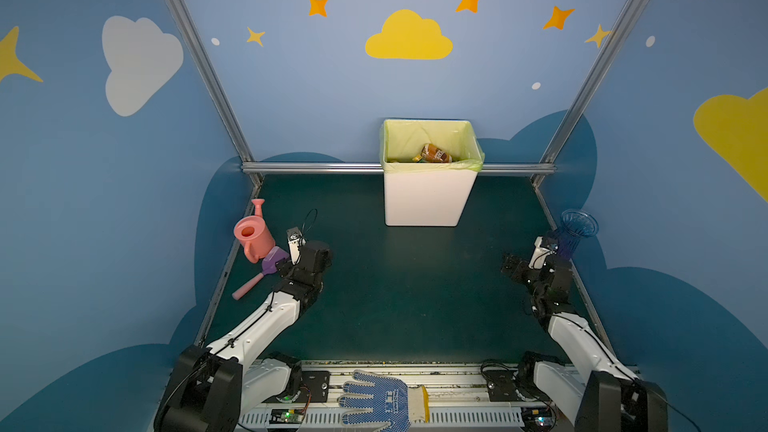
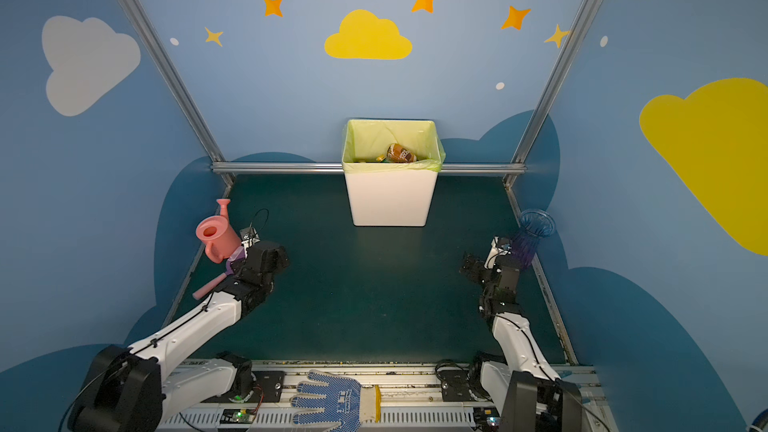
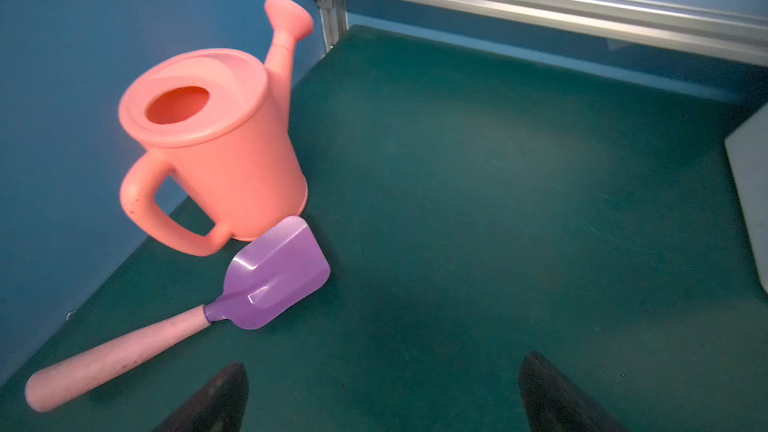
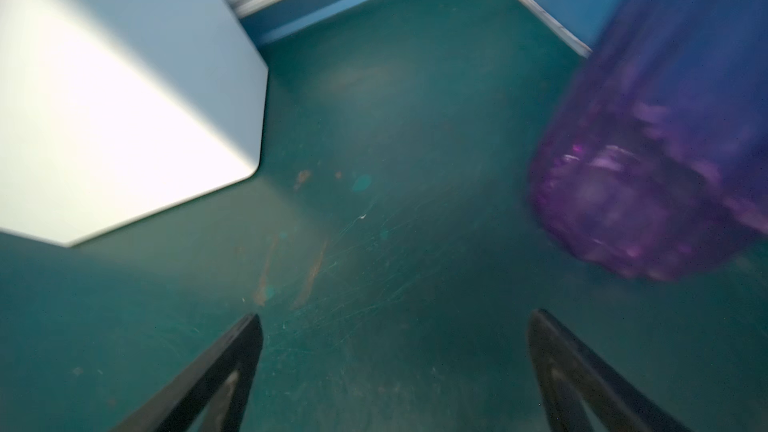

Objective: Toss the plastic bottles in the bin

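Bottle (image 1: 436, 153) is seen lying inside the bin (image 1: 428, 201), well ahead of left end effector (image 3: 382, 392) and right end effector (image 4: 395, 367), both spread wide, empty.

Overhead stereo pair; close, downward wrist views

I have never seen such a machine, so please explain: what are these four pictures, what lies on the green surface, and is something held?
This is a robot with two arms. Two pictures look down on the whole scene; two come from cameras on the wrists. The left gripper and the right gripper are open and hold nothing. On the green table stand a white bin with a bottle inside, a pink watering can and a bluish vase. A toy shovel lies beside the watering can. A glove lies on the front rail.
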Controlling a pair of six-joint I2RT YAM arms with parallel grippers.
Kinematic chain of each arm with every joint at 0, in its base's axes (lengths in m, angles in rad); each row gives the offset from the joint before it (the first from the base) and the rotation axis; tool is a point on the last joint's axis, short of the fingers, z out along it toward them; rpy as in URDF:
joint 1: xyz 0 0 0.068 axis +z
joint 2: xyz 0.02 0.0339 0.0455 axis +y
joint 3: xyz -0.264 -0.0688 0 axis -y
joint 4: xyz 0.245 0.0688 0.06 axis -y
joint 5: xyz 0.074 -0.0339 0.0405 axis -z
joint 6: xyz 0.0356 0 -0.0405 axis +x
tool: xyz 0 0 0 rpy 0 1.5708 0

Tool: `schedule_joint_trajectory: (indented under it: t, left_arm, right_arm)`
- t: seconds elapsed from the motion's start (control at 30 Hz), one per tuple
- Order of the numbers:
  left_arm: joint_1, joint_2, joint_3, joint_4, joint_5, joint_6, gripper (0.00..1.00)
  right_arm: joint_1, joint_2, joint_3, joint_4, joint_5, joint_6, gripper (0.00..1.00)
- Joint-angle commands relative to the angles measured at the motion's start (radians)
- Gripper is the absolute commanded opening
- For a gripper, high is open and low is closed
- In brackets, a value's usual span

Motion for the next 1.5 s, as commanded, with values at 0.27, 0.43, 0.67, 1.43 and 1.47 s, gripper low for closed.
schedule_joint_trajectory:
  t: [0.27, 0.43, 0.67, 1.43, 1.47]
  left_arm:
    - [0.037, -0.071, -0.038, 0.100, -0.132, 0.023, 1.00]
    - [0.050, -0.092, -0.069, 0.140, -0.179, 0.032, 1.00]
    - [0.121, -0.071, -0.137, 0.295, -0.206, 0.019, 1.00]
    - [0.235, 0.342, -0.105, 0.695, 0.231, 0.286, 1.00]
    - [0.236, 0.349, -0.096, 0.681, 0.239, 0.287, 1.00]
  right_arm:
    - [0.156, 0.368, 0.060, 0.442, 0.038, -0.239, 0.98]
    - [0.169, 0.486, 0.031, 0.595, 0.076, -0.230, 0.98]
    - [0.133, 0.480, 0.087, 0.481, 0.032, -0.199, 0.98]
    - [0.129, 0.479, 0.089, 0.477, 0.028, -0.201, 0.98]
    - [0.132, 0.478, 0.089, 0.478, 0.028, -0.201, 0.98]
